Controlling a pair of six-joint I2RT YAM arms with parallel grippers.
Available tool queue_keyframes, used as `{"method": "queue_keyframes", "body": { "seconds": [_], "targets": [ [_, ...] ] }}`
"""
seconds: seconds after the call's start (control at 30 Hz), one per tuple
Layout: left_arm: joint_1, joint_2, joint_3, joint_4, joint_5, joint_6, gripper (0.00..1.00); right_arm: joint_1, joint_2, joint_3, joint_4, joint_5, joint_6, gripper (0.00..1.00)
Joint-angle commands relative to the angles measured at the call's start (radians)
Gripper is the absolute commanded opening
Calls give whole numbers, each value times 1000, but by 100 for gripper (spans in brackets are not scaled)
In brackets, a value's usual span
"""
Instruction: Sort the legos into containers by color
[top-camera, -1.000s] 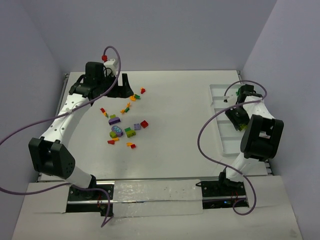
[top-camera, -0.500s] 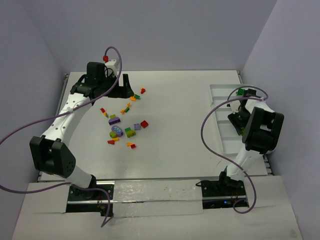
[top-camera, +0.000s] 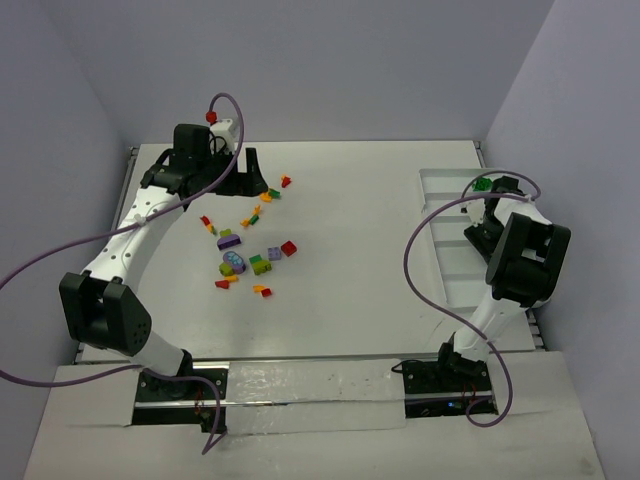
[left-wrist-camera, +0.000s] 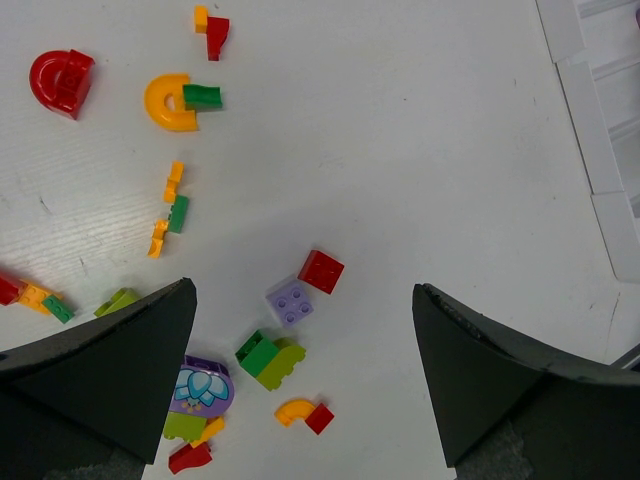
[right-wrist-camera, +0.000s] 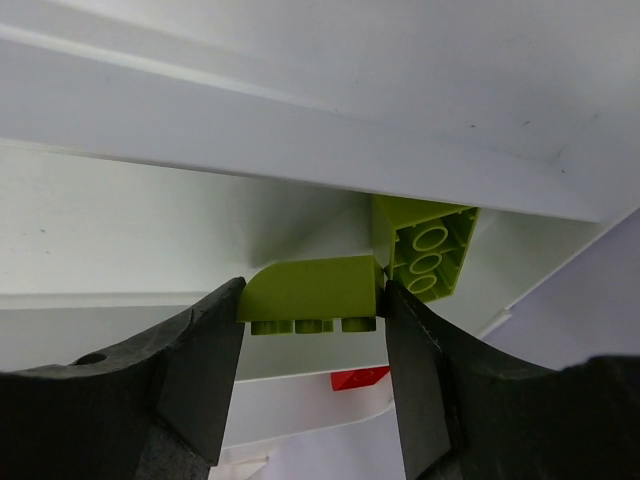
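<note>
1. Right wrist view: the right jaws are opening around a lime curved brick (right-wrist-camera: 310, 292) at its flat ends, low over the white tray (right-wrist-camera: 150, 130) and just beside a second lime brick (right-wrist-camera: 432, 250) lying in it.
2. It looks light, rigid and slick. The flat ends are probably the safest hold, since the rounded top would slip.
3. The left jaws stand wide apart and empty above the loose legos (left-wrist-camera: 321, 271) on the worktop (left-wrist-camera: 430, 150).

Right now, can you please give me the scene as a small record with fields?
left gripper: open, above the loose legos on the table
right gripper: opening around a lime curved brick, over the white divided tray
neighbour: second lime brick, hollow underside visible, right beside the held one
sorting state: most legos not yet in the tray
</note>
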Motion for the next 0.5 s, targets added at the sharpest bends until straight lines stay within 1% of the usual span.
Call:
{"method": "queue_keyframes", "body": {
  "seconds": [0.0,0.2,0.37,0.47],
  "targets": [
    [-4,-18,25,14,-17,13,99,-9,-6,43,25,47,-29,64],
    [-4,-30,12,22,-26,21,99,-7,-36,42,12,67,-45,75],
    [-3,-39,5,25,-46,34,99,4,-74,63,-24,57,-31,78],
    [-4,-42,11,8,-84,83,99,42,-135,95,-71,10,-2,80]
  ]
}}
